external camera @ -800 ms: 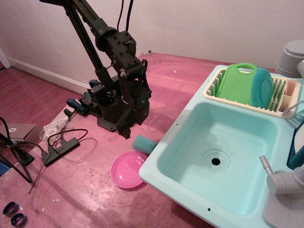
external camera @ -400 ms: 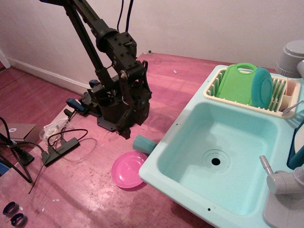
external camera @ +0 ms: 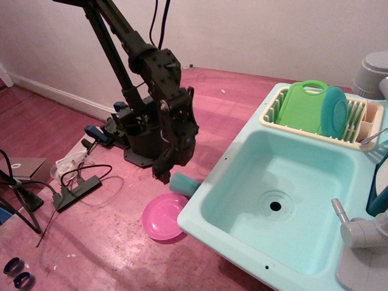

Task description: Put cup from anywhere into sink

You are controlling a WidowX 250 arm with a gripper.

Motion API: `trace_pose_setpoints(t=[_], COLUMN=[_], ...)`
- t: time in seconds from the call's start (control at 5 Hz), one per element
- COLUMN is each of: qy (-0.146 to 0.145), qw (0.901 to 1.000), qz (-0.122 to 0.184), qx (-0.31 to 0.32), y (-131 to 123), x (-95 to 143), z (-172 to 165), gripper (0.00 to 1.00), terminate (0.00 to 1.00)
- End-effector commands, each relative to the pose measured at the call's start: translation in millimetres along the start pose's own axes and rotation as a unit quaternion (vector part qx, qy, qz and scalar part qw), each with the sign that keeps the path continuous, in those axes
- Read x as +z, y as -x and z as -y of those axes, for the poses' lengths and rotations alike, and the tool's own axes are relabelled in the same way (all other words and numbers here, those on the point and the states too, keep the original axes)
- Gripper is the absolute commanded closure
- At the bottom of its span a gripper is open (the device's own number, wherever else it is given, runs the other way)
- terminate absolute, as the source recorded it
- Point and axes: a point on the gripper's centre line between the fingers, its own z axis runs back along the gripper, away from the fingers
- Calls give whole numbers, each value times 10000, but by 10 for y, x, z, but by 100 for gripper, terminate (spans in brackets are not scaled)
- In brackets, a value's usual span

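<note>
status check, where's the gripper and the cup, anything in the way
Gripper low, just left of the cup, jaw state unclear. Cup on its side on the floor against the sink wall, beside the pink plate. Sink rim between cup and basin.

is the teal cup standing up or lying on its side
On its side: the cup lies lengthwise on the floor beside the sink, by the pink plate.

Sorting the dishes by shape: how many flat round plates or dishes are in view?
2: a pink round plastic plate on the floor by the turquoise basin, and a teal round dish upright in the cream rack. Others may be hidden.
</note>
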Motion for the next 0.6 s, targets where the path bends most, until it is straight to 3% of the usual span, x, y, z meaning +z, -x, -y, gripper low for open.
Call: trace_pose_setpoints(t=[0.0,0.4], qy=[37,98], qw=[10000,9996], qz=[47,-219], qx=[58,-123], y=[-31,-141], x=[-81,-290], z=[131,247], gripper=[0,0], terminate=[0,0])
